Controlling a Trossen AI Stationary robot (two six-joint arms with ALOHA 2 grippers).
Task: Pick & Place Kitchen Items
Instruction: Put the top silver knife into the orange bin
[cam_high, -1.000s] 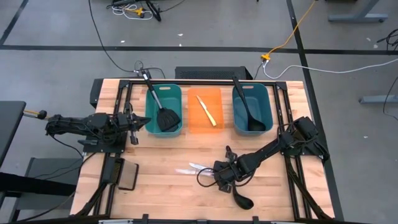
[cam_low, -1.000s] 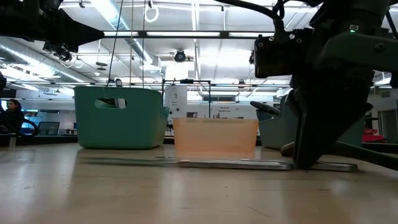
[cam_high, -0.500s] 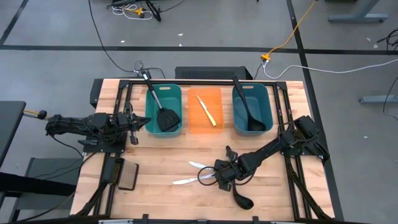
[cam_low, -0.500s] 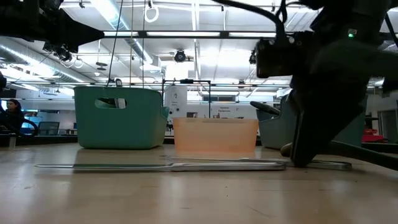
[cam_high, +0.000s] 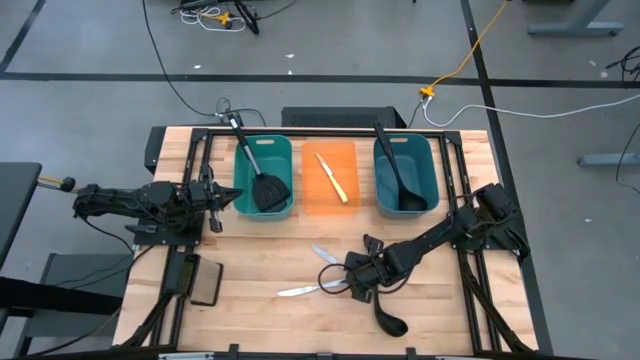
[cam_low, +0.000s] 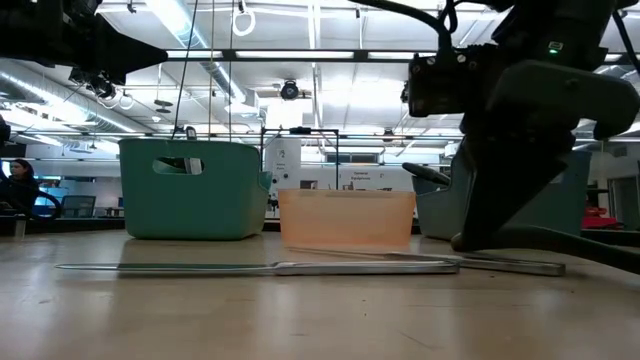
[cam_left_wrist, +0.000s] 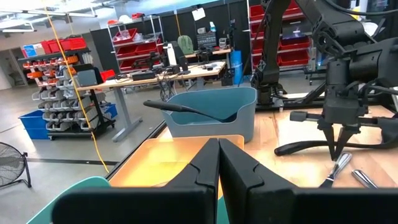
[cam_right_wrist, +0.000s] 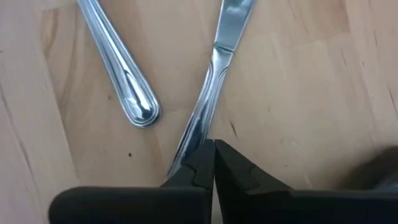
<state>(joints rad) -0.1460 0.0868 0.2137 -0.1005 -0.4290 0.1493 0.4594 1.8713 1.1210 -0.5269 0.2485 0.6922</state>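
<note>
Low at centre-right of the surface (cam_high: 250, 260), the right pincer (cam_high: 352, 286) is clenched beside a thin, stiff, slippery knife (cam_right_wrist: 211, 81); whether it grips the handle, I cannot tell.

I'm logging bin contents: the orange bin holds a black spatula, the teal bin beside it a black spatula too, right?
Not quite. The high view shows the orange bin holding a cream-handled knife, not a spatula. The rest stands: the teal bin beside it holds a black spatula.
</note>
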